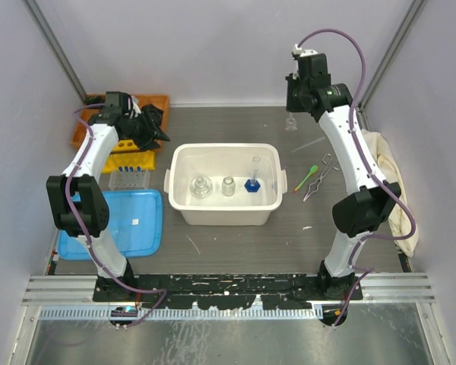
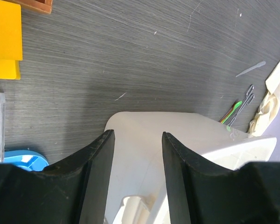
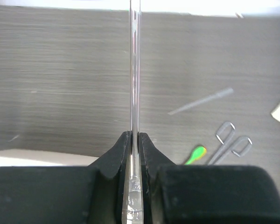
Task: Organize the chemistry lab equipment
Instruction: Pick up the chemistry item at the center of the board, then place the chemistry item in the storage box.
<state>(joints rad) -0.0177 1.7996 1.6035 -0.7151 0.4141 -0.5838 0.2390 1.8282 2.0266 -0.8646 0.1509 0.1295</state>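
Observation:
My right gripper [image 3: 135, 135] is shut on a thin clear glass tube [image 3: 135, 70] that runs straight out past its fingertips. From above, this gripper [image 1: 294, 106] hangs over the back right of the table. Below it lie a green spoon [image 3: 196, 154], metal forceps [image 3: 228, 142] and a clear dropper [image 3: 200, 101]. My left gripper [image 2: 137, 133] is open and holds nothing. It hovers by the left end of the white bin [image 2: 177, 135], next to the yellow rack [image 1: 133, 146]. Inside the bin [image 1: 184, 205] stand two small glass flasks [image 1: 201, 186] and a cylinder on a blue base [image 1: 252, 182].
An orange tray [image 1: 156, 100] with black parts sits at the back left. A clear tube stand [image 1: 129, 179] and a blue tray [image 1: 121, 220] lie on the left. A cream cloth [image 1: 391, 190] hangs at the right edge, under the right arm.

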